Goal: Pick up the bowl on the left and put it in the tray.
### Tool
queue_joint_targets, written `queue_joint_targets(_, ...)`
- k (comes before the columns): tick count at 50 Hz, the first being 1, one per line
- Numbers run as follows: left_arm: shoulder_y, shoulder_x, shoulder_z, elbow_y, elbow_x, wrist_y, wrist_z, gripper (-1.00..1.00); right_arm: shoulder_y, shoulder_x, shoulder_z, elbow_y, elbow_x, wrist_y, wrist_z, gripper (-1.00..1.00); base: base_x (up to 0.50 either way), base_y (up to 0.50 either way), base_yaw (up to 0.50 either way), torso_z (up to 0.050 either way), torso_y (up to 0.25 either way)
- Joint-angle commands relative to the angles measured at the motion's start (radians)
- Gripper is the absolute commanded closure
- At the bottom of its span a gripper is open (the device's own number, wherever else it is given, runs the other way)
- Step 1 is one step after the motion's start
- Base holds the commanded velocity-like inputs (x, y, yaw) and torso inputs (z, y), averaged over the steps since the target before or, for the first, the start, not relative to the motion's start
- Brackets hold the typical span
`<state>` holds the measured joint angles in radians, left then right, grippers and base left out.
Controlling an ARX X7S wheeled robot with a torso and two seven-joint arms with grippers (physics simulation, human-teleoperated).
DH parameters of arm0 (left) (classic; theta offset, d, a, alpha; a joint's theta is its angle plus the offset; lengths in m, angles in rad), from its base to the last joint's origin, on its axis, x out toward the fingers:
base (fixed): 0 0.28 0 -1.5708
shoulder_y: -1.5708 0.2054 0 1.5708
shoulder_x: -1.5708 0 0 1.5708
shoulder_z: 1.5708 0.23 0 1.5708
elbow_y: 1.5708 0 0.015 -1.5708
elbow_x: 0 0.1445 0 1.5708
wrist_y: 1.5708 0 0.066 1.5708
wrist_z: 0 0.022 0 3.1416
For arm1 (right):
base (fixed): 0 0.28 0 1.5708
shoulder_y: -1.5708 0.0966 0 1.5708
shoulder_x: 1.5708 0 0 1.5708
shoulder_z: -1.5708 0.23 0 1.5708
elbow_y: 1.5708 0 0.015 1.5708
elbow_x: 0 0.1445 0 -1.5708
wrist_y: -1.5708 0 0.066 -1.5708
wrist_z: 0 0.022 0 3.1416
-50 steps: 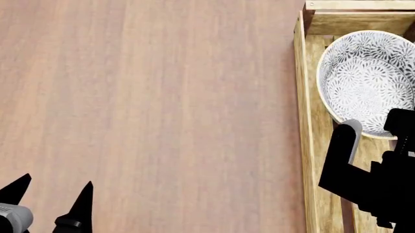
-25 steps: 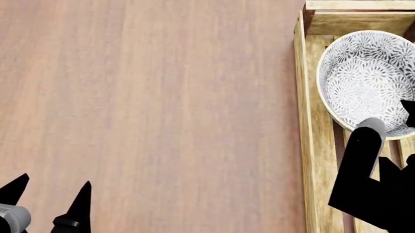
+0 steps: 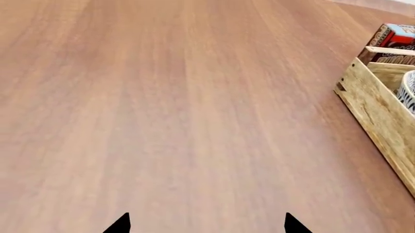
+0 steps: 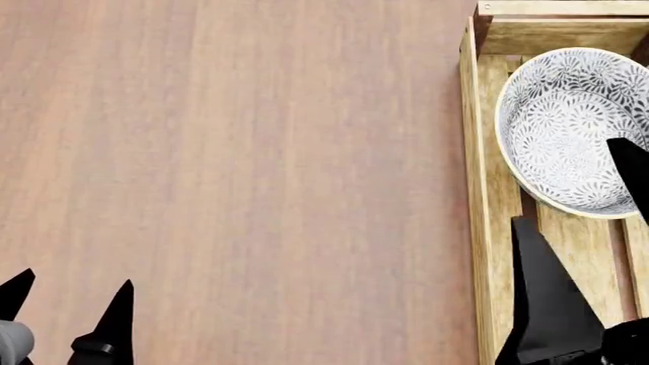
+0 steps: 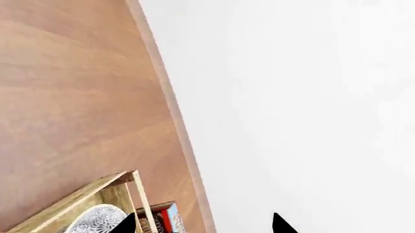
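bowl [image 4: 574, 129] upright in tray [image 4: 485, 228], whose length runs away from robot; both arms' fingers spread, empty.

a bare simulated tabletop, dressed with a few kitchen things

the wide table [image 4: 254, 152] has a flat, evenly repeated reddish wood grain, and beyond its far edge there is only a blank white backdrop [image 5: 311, 97] (no wall, window or furniture shows). what sits on it hints at a home kitchen: a light-wood slatted tray [image 4: 475, 190], a floral-patterned ceramic bowl [image 4: 568, 122] resting inside it, and a printed food box [image 3: 392, 41] just behind the tray's end.
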<state>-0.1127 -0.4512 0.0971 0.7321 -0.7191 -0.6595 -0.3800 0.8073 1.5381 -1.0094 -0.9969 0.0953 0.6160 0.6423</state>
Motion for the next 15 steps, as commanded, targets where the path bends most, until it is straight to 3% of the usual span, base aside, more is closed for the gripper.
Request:
queue_joint_targets(1,0.017,-0.020,-0.037,0.052,-0.031,0.003,-0.015,-1.00,-0.189,0.033,-0.164,-0.050,-0.089,-0.334,0.576,-1.00,0.00,0.00,0.00,0.000,0.000)
queue_joint_targets(6,0.059,-0.022,-0.041,0.063,0.002,0.058,0.007,-1.00,-0.320,0.033,-0.294,-0.050,-0.248,-0.533,0.758,-1.00,0.00,0.00,0.00,0.000,0.000)
queue_joint_targets(8,0.080,-0.016,-0.047,0.050,0.027,0.102,0.026,-1.00,-0.353,0.033,-0.326,0.033,-0.292,-0.743,0.878,-1.00,0.00,0.00,0.00,0.000,0.000)
queue_joint_targets(11,0.104,-0.015,-0.054,0.042,0.048,0.145,0.047,-1.00,-0.373,0.033,-0.345,0.155,-0.292,-0.970,0.861,-1.00,0.00,0.00,0.00,0.000,0.000)
queue_joint_targets(14,0.105,-0.016,-0.053,0.042,0.048,0.147,0.047,-1.00,-0.377,0.032,-0.350,0.187,-0.296,-1.029,0.868,-1.00,0.00,0.00,0.00,0.000,0.000)
queue_joint_targets(15,0.149,-0.013,-0.067,0.018,0.073,0.214,0.086,-1.00,-0.399,-0.098,-0.390,0.337,-0.316,-1.179,0.822,-1.00,0.00,0.00,0.00,0.000,0.000)
